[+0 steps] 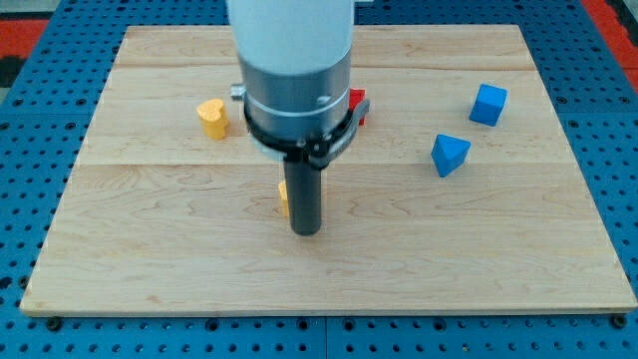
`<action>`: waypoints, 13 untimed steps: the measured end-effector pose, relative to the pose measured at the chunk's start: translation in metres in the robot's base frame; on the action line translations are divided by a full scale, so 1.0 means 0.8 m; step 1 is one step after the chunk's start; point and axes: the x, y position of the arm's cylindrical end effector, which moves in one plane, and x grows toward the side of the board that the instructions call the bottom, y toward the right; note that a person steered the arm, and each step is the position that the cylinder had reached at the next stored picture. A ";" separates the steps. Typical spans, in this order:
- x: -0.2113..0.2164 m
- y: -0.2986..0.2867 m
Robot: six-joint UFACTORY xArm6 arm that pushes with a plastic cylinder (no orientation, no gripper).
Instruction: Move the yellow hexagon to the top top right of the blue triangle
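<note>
The yellow hexagon (284, 195) is mostly hidden behind my rod; only a sliver shows at the rod's left edge, near the board's middle. My tip (305, 232) rests on the board just below and right of that sliver, touching or nearly touching it. The blue triangle (450, 155) lies far to the view's right of the tip.
A blue cube (488, 104) sits up and right of the blue triangle. A yellow heart-shaped block (212, 117) lies at the upper left. A red block (357, 105) is partly hidden behind the arm's body. The wooden board (150, 259) ends in blue pegboard all round.
</note>
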 end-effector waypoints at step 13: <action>-0.003 0.250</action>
